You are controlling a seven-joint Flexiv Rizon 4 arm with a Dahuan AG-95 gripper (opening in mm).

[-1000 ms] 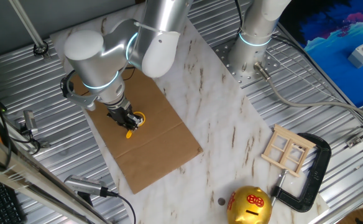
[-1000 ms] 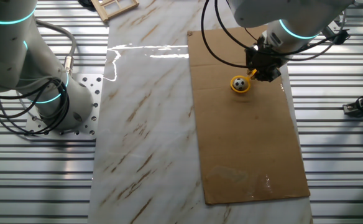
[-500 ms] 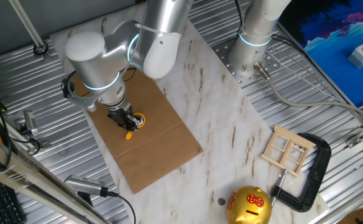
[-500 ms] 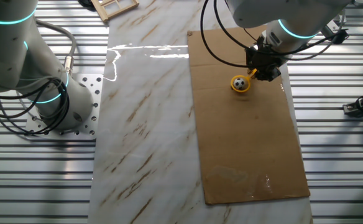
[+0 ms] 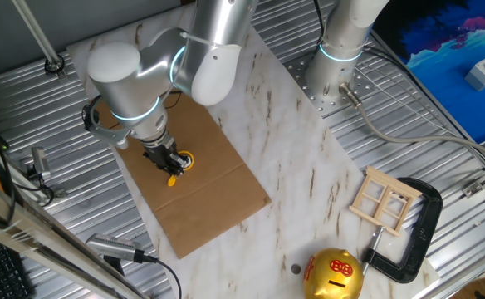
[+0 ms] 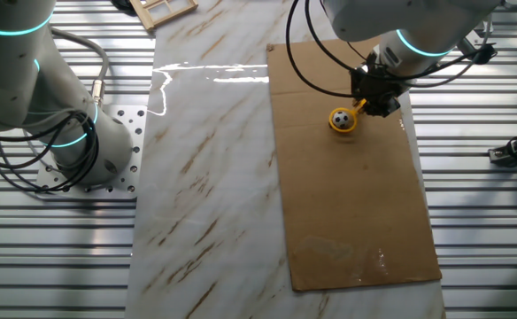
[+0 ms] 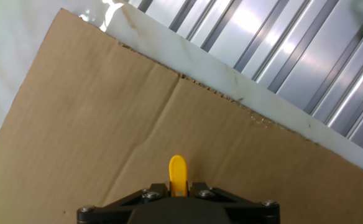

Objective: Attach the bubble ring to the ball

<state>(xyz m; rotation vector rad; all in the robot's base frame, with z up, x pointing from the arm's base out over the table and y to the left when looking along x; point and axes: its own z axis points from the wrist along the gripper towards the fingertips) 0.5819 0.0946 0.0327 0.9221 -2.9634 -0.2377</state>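
Note:
The yellow-orange bubble ring (image 6: 345, 121) lies on the brown cardboard sheet (image 6: 347, 195) with its hoop around the tiny black-and-white ball (image 6: 340, 118). My gripper (image 6: 366, 104) is down at the sheet and shut on the ring's short handle. In one fixed view the gripper (image 5: 169, 164) hides most of the ring (image 5: 184, 159); only a yellow bit of hoop and the handle tip show. In the hand view the handle (image 7: 177, 174) sticks out between the shut jaws of the gripper (image 7: 178, 188); hoop and ball are hidden there.
The cardboard lies on a marble board (image 5: 309, 174). A shiny gold piggy bank (image 5: 333, 275), a small wooden frame (image 5: 383, 200) and a black clamp (image 5: 421, 228) sit at the near right. A second arm's base (image 6: 81, 142) stands on the ribbed metal table.

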